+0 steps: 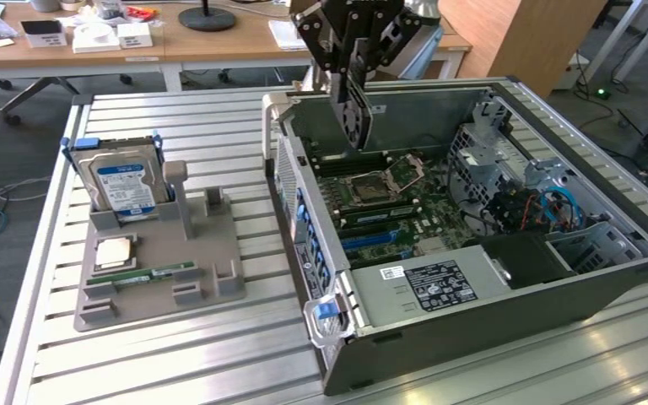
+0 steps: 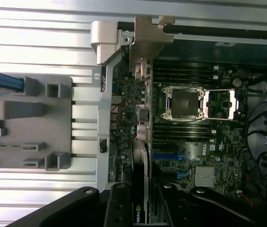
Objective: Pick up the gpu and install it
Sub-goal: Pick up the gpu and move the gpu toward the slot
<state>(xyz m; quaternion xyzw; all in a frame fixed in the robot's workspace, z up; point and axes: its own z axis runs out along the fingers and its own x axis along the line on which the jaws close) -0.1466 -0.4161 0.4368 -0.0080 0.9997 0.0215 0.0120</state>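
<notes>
My gripper point(image 1: 350, 78) is shut on the gpu point(image 1: 354, 114), a thin dark card that hangs edge-down from the fingers. It hovers above the back end of the open computer case point(image 1: 504, 316), over the motherboard point(image 1: 397, 215) and clear of it. In the wrist view the gpu point(image 2: 142, 142) shows edge-on, running from my gripper point(image 2: 140, 205) out to its pale metal bracket point(image 2: 147, 40), which lies near the case's rear wall. The card lines up beside the CPU socket point(image 2: 183, 101) and the row of slots.
A grey holder tray point(image 1: 206, 253) on the slatted metal table point(image 1: 166, 354) carries an upright hard drive point(image 1: 121, 181), a processor chip point(image 1: 116, 253) and a RAM stick point(image 1: 158, 273). Inside the case sit a power supply point(image 1: 431, 283) and drive cages point(image 1: 493, 160). Desks stand behind.
</notes>
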